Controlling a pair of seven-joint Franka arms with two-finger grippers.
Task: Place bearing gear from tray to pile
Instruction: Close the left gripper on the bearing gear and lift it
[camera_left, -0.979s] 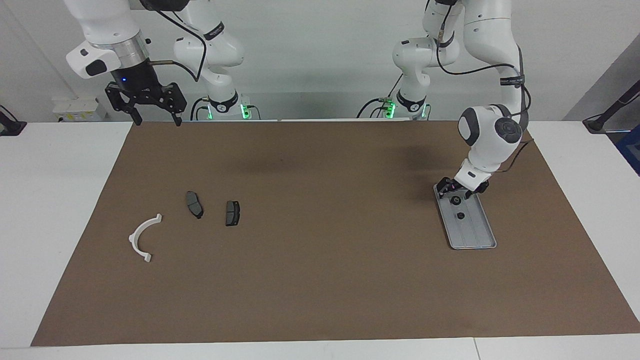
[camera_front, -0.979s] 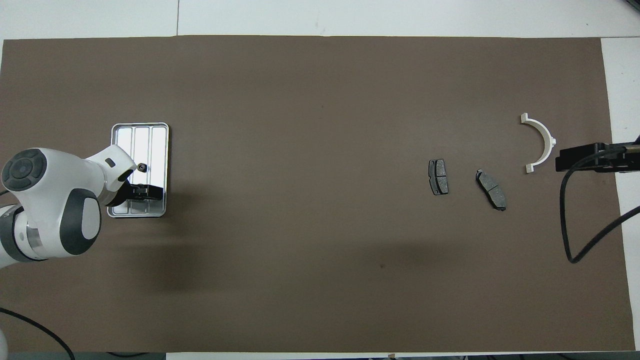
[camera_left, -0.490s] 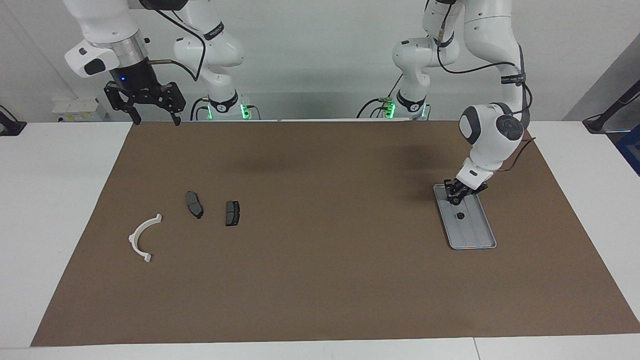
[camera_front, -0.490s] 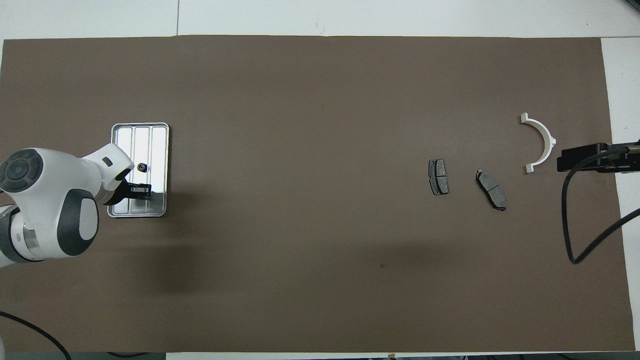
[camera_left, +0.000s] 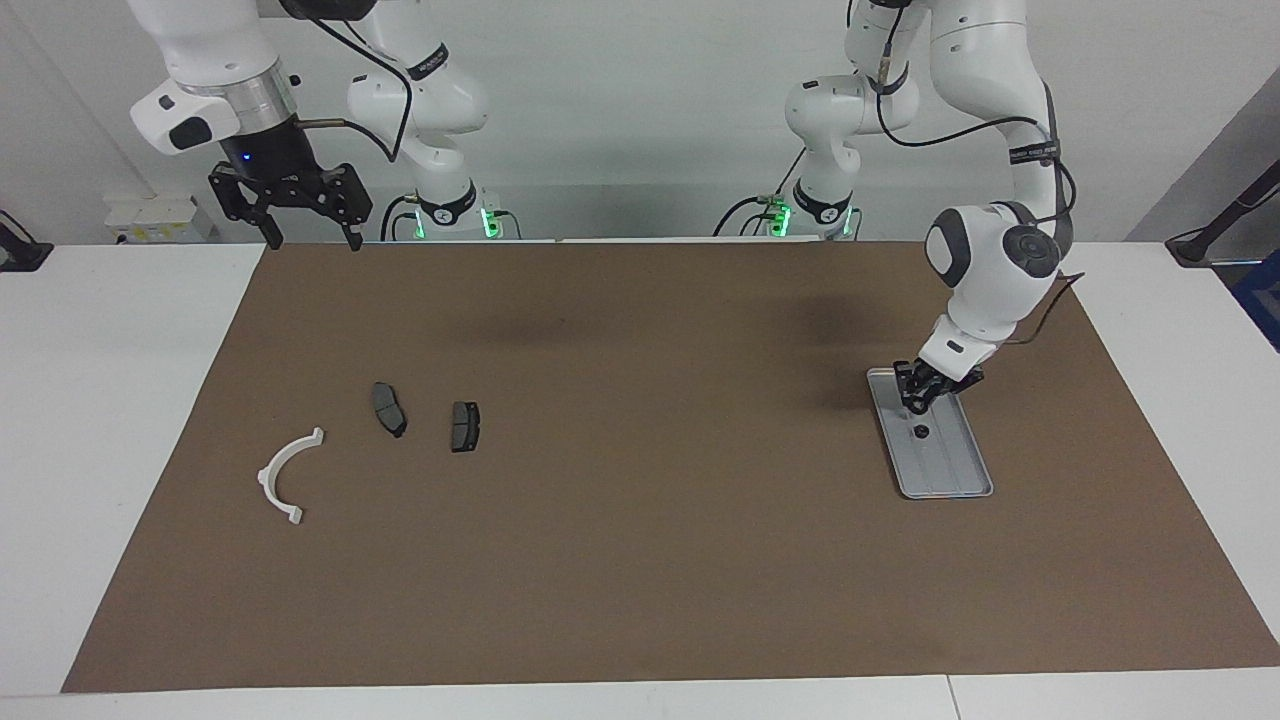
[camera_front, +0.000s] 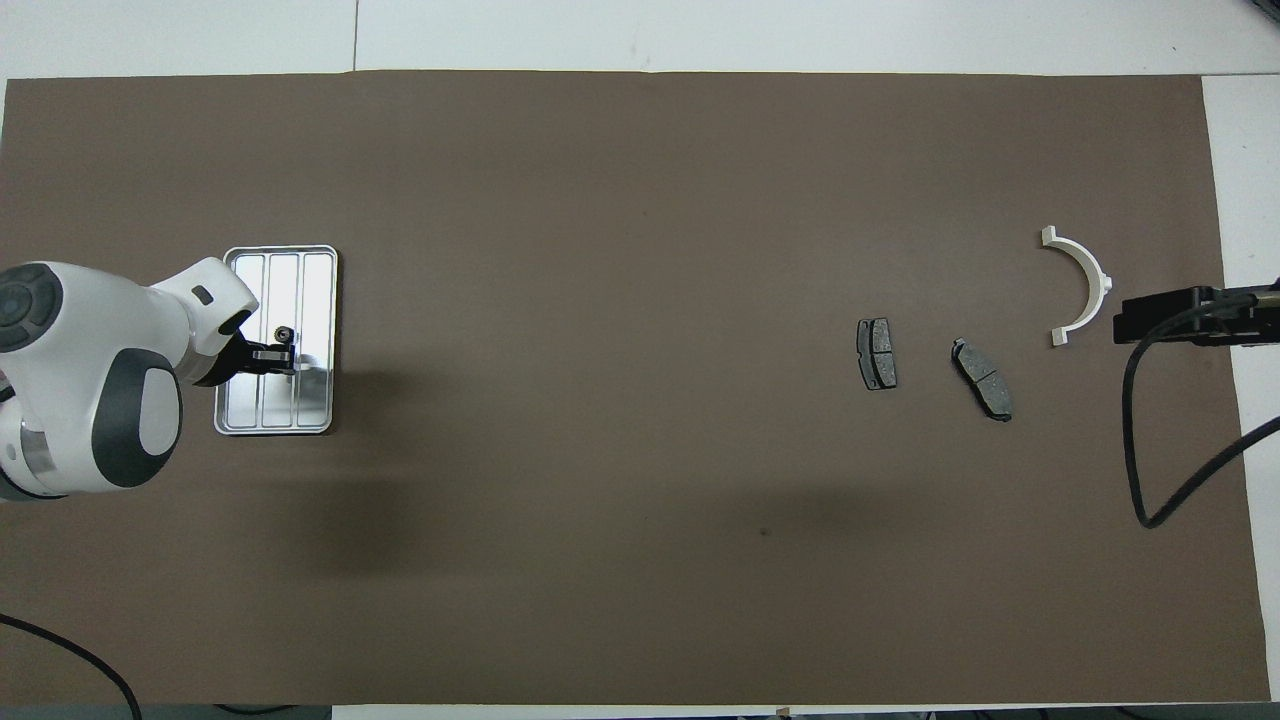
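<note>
The silver ribbed tray (camera_left: 948, 472) lies on the brown mat at the left arm's end; it also shows in the overhead view (camera_front: 300, 280). My left gripper (camera_left: 915, 398) is over the tray's end nearer the robots, shut on the dark bearing gear (camera_left: 912, 404). A second small black part (camera_left: 918, 432) lies on the tray just past the fingers, also seen from overhead (camera_front: 284, 333). The pile lies at the right arm's end: a white half-ring bracket (camera_left: 275, 462) and two dark brake pads (camera_left: 389, 409) (camera_left: 465, 426). My right gripper (camera_left: 312, 240) waits open, high over the mat's edge.
The brown mat (camera_left: 640, 560) covers most of the white table. From overhead, the right gripper (camera_front: 1165, 318) sits beside the white bracket (camera_front: 1098, 278), with its black cable (camera_front: 1135, 440) looping over the mat's end. The brake pads (camera_front: 877, 353) (camera_front: 983, 379) lie between bracket and mat centre.
The left gripper's fingers closed around the gear on the tray, then shifted a little along the tray. The right arm barely moved.
</note>
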